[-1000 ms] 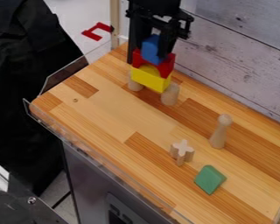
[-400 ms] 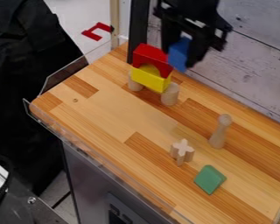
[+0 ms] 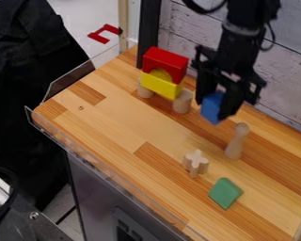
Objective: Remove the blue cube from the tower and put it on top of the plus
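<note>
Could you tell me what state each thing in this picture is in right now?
Black gripper: closed on the blue cube, over the table
Blue cube: held, off the tower
Red arch: on top of the tower
Yellow block: resting across two wooden cylinders
Wooden plus: upright, nothing on top
Wooden peg: standing upright
Green block: on the table

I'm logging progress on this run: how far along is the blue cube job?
Done: the blue cube is off the tower, whose top is now the red arch. In hand: the gripper holds the cube up, between tower and plus. Left: bring it over the wooden plus, whose top is bare, and set it there.
</note>
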### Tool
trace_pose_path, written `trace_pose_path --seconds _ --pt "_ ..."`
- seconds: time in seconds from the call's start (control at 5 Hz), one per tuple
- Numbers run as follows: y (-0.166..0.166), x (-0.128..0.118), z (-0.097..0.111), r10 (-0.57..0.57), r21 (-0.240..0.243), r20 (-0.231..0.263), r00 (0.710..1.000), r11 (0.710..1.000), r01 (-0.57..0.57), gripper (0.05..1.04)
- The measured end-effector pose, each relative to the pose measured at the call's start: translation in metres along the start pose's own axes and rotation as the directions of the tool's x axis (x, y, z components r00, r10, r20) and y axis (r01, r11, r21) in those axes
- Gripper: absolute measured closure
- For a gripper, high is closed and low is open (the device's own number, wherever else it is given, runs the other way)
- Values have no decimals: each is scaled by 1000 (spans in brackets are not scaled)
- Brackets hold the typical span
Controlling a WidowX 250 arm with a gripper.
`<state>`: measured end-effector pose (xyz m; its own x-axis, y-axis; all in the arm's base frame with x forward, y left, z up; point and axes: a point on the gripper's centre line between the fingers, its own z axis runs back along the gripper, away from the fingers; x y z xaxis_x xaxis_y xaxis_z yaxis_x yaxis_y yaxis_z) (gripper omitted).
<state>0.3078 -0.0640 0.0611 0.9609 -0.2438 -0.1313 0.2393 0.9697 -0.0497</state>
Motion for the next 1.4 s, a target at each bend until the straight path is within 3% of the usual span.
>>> trace_pose_path --seconds 0.2,0.4,1.2,1.4 --pt "-6 8 -22 -31 -49 -36 999 998 29 527" --pt "-7 6 -26 -28 -55 -44 999 998 25 527" --pt "-15 -12 -24 11 -50 -55 998 999 -14 527" --pt "-18 -20 -29 21 -62 -83 996 998 -26 527"
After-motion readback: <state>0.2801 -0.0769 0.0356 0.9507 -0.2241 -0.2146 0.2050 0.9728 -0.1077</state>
